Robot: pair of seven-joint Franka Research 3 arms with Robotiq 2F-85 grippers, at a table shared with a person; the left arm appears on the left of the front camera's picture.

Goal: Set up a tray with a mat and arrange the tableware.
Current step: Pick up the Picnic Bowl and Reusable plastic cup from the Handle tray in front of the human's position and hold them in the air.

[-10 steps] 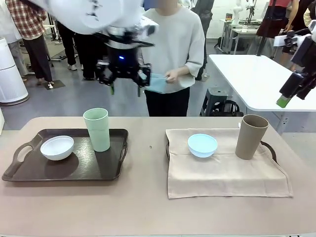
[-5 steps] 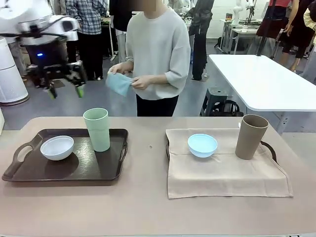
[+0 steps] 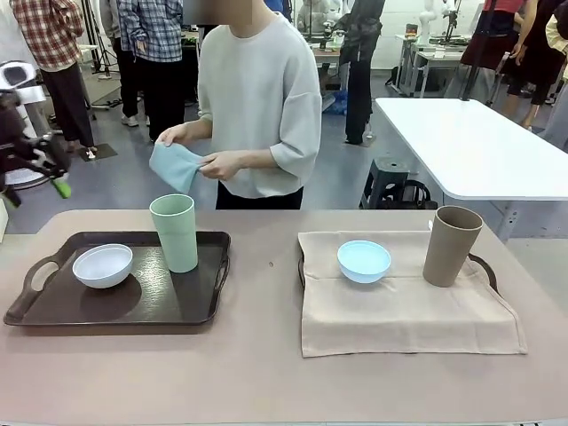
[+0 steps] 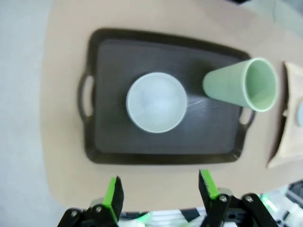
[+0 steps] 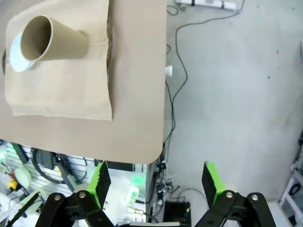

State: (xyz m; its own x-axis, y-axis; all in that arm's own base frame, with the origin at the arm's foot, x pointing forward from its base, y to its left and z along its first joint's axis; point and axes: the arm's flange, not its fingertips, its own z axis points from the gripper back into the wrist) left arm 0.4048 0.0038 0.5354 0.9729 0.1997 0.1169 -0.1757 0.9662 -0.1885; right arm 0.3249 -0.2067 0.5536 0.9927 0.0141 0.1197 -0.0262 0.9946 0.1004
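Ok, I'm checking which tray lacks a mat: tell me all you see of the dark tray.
The dark tray is brown-black and rectangular, with rounded corners, a raised rim and a cut-out handle at each short end; it looks like glossy plastic. It lies flat on the left half of the table, with no mat. A white bowl sits on its left part; a green tumbler stands upright toward its right.

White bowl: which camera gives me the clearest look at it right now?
The left wrist view: it looks straight down into the white bowl, whole rim visible, on the dark tray. The front view shows it low and side-on, left of the green tumbler. The right wrist view faces the tan tumbler instead.
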